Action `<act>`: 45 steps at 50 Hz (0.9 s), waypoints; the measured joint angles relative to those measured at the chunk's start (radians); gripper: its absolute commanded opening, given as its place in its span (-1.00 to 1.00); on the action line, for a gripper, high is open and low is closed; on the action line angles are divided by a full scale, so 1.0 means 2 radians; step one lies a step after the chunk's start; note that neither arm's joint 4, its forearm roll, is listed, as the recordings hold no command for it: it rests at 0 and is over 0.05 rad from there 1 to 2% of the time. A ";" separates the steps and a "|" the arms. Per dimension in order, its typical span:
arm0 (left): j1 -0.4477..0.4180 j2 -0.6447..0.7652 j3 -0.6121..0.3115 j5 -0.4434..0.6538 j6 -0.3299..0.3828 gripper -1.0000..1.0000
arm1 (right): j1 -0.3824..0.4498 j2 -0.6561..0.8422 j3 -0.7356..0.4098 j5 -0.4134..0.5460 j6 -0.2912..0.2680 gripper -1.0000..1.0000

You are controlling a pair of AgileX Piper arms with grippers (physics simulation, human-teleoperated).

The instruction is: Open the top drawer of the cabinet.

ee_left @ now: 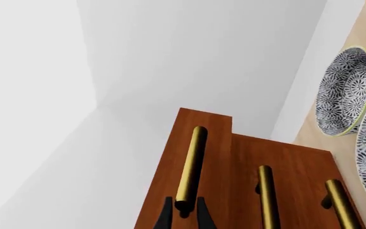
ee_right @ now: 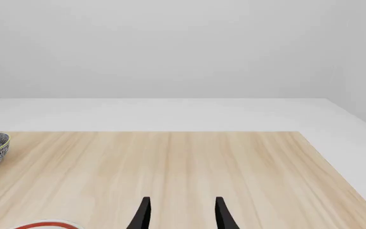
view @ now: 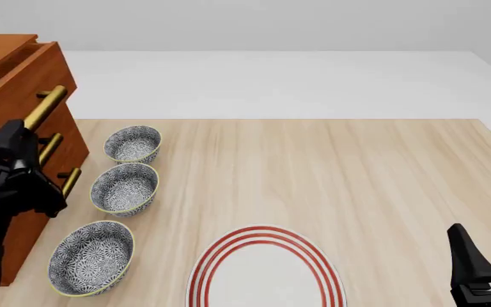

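Note:
The cabinet [view: 77, 144] stands at the table's left edge, also in the left wrist view [ee_left: 297, 162]. Its top drawer [view: 20, 83] sticks out a little past the two lower fronts, as the left wrist view [ee_left: 167, 171] shows. My left gripper [view: 27, 131] is shut on the near end of the top drawer's brass handle [view: 48, 103]; in the left wrist view the gripper [ee_left: 184, 200] has a black finger on each side of the handle [ee_left: 192, 157]. My right gripper [view: 484, 256] is open and empty at the table's near right, also in its wrist view [ee_right: 183, 213].
Three patterned bowls [view: 133, 144] [view: 124, 188] [view: 92, 256] lie in a row just right of the cabinet. A red-rimmed white plate [view: 267, 272] lies at the near middle. The two lower brass handles [ee_left: 266, 191] [ee_left: 342, 202] sit beside the gripped one.

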 measured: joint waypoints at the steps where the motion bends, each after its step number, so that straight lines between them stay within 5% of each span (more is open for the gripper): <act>1: 0.000 -0.001 0.000 0.001 0.000 -1.00 | 0.000 0.000 0.000 0.000 0.000 1.00; 45: -0.012 -0.011 0.005 0.009 0.006 -1.00 | 0.000 0.000 0.000 0.000 0.000 1.00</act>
